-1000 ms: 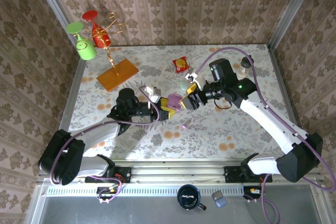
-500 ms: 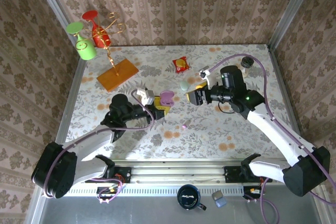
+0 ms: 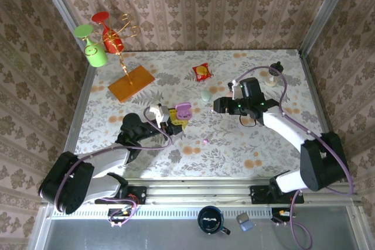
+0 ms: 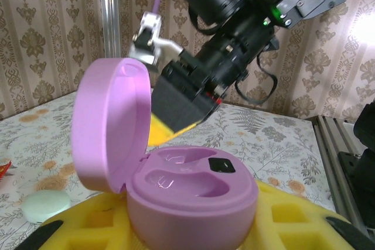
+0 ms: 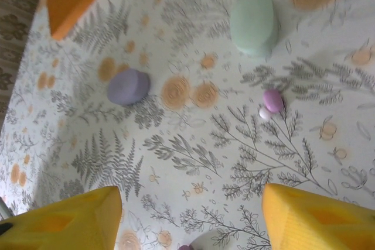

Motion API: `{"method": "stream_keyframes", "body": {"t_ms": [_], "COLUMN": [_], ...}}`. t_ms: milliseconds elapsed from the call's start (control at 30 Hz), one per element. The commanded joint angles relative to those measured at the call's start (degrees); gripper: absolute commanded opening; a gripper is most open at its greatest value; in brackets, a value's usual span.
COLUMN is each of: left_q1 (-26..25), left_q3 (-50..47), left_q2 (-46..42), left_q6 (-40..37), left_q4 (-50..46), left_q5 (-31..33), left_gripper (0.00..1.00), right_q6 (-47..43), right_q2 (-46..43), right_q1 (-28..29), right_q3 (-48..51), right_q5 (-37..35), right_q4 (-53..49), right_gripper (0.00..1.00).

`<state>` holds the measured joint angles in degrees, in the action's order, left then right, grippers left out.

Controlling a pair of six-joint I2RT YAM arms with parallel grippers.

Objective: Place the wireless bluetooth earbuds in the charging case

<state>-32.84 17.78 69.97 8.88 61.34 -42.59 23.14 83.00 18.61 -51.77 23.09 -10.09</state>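
The left gripper is clamped on the purple charging case, pinching its base between soft yellow foam pads cut with square holes. The case is smooth, glossy plastic, egg-round, and its domed lid stands hinged open. The base shows two shallow moulded wells and a small black square set into the rim. Across from it, the right gripper hangs with its yellow-padded fingers well apart and nothing between them. It is a blocky black thing with a purple cable looping behind it. Down on the flowered, matte tablecloth a tiny pink earbud lies loose, near the held case but not in it. From the right wrist I can see a glossy pinkish-purple bean with a tinier pale bit touching it. A smooth pale green case, closed, and a lavender rounded puck lie well apart. Farther back sit a flat orange wooden board, a crinkly red snack packet with print too small to read, and red and green plastic goblets hung on a gold wire stand.
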Motion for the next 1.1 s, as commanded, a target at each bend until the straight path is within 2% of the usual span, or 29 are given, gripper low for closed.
{"method": "stream_keyframes", "body": {"t_ms": [0,333,467,733,933,1067], "left_q1": [0.3,0.3,1.4,9.4,11.3,11.7], "left_q3": [-0.6,-1.3,-2.0,-3.5,-2.9,-2.9], "left_q2": [1.4,2.7,2.2,0.1,-6.2,-11.9], "left_q6": [1.9,1.6,2.6,4.0,1.3,-1.7], "left_q4": [8.7,10.7,11.0,10.6,1.9,-6.0], "left_q5": [-0.1,1.6,4.3,5.3,5.1,5.3], "left_gripper": [0.26,0.26,0.25,0.24,0.25,0.25], "right_q6": [-0.8,-5.6,-8.2,-7.2,-8.1,-9.1], "right_q2": [3.1,8.0,8.5,10.8,14.7,17.2], "right_q1": [-0.1,0.4,4.5,13.5,17.1,17.5], "right_q3": [-3.8,-7.9,-7.5,-6.1,-6.5,-7.7], "right_q5": [1.7,4.1,1.4,-4.3,-7.4,-9.0], "right_q4": [-2.4,-9.6,-11.2,-13.2,-15.0,-16.3], "right_gripper": [0.61,0.52,0.51,0.49,0.48,0.48]}}
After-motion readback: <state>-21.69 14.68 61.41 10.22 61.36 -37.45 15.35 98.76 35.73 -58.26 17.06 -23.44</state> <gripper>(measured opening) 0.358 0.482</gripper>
